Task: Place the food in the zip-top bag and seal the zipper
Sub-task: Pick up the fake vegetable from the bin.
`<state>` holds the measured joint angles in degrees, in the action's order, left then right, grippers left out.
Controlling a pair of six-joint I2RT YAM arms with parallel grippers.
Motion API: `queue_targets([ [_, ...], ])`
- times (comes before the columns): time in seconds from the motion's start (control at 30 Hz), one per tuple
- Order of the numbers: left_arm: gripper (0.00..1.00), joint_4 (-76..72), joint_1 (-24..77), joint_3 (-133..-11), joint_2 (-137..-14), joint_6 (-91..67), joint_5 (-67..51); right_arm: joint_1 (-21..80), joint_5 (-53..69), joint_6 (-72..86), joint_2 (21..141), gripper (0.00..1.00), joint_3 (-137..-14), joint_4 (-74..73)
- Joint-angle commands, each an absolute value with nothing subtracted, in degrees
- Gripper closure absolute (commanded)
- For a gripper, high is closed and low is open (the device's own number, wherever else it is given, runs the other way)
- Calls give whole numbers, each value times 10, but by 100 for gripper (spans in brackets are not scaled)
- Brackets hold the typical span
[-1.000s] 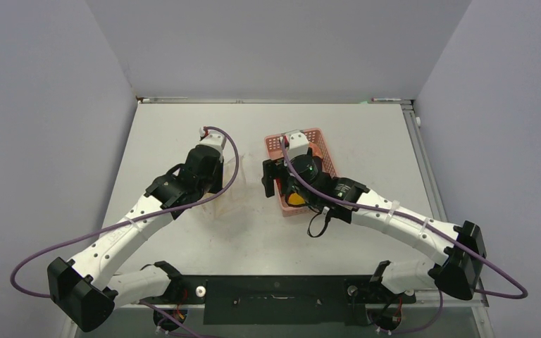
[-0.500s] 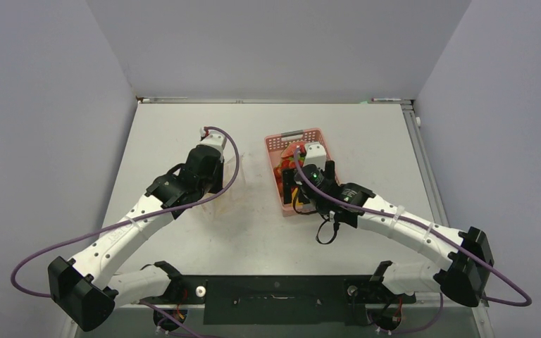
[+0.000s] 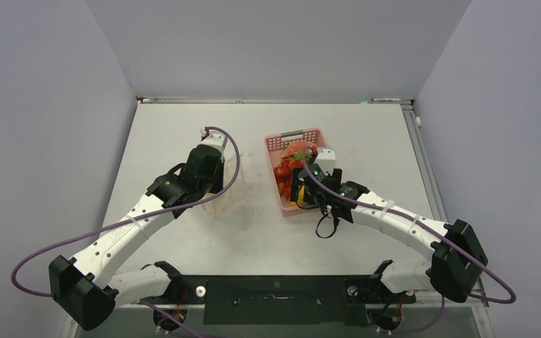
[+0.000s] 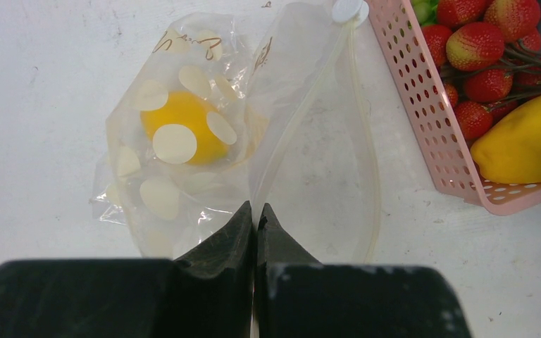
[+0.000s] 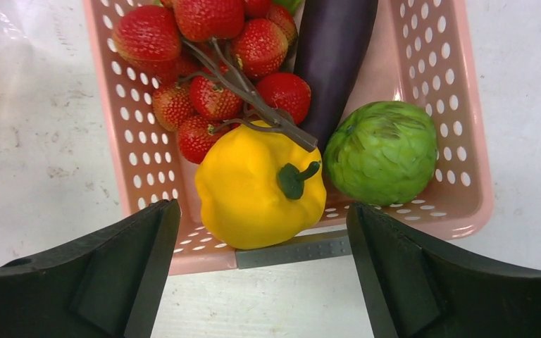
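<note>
Toy produce is mostly sitting in the pink slotted plastic basket (image 5: 465, 204): a yellow bell pepper (image 5: 253, 190) is lying at the basket's near end, a green, lime-like round piece (image 5: 380, 151) is sitting just beside it, a long dark purple eggplant (image 5: 331, 49) is running toward the basket's far end, and a cluster of red, strawberry-like fruits (image 5: 211, 98) is filling the basket's left side. A yellow lemon (image 4: 176, 127) is resting inside the clear, crinkly, white-dotted zip-top bag (image 4: 303, 105), which is lying just left of the basket with its stiff clear zipper strip (image 4: 375, 176) curving open. The left gripper (image 4: 255, 211) is pinching the bag's near edge, jaws pressed together. The right gripper (image 5: 260, 225) is hovering over the basket's near end, jaws spread wide, holding nothing.
</note>
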<state>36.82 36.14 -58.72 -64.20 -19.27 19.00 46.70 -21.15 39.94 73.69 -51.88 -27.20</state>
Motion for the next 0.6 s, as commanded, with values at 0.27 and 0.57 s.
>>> queue_targets([
  [0.27,100,348,358,-593,-643,-190,182,438,-169,433,794,8,-505,-205],
  [0.57,100,349,358,-593,-643,-189,182,432,-155,438,828,7,-499,-187],
])
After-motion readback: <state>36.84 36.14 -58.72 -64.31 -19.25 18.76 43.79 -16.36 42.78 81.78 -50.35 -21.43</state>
